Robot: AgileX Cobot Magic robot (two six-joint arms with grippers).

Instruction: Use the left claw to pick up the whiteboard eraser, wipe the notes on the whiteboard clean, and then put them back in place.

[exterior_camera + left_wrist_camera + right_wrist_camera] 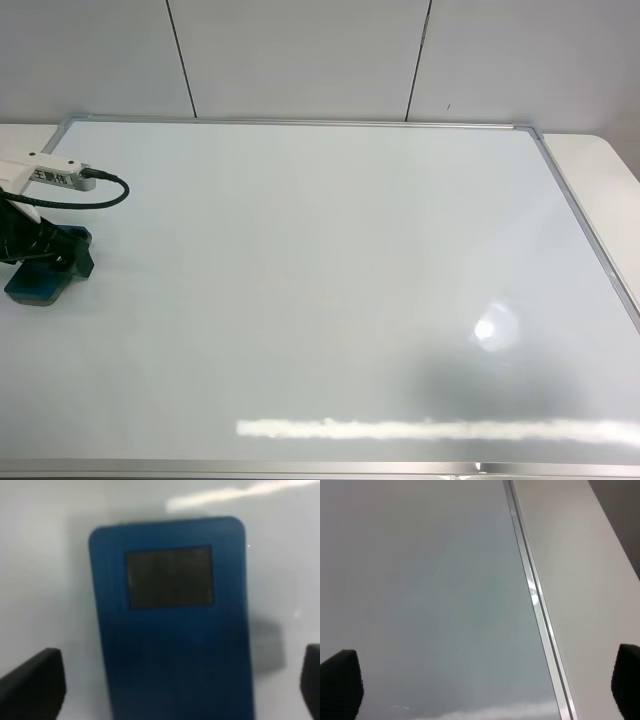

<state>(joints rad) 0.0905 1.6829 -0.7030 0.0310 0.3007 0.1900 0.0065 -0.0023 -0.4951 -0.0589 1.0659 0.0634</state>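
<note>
The teal-blue whiteboard eraser (pixel 38 283) lies flat on the whiteboard (pixel 330 280) at its far left edge. My left gripper (pixel 48 256) hangs right over the eraser, with the white labelled box (pixel 45 172) and black cable behind it. In the left wrist view the eraser (pixel 170 630) fills the middle, one dark square patch showing. My left gripper (pixel 172 680) is open, and its fingertips (pixel 35 680) stand on either side, clear of the eraser. No red notes show on the board. My right gripper (pixel 484 680) is open and empty over the board's right edge.
The board's silver frame (pixel 300 122) runs round it; its right rail also shows in the right wrist view (pixel 535 595). A white table (pixel 600 170) lies beyond the right rail. A grey panelled wall (pixel 300 50) stands behind.
</note>
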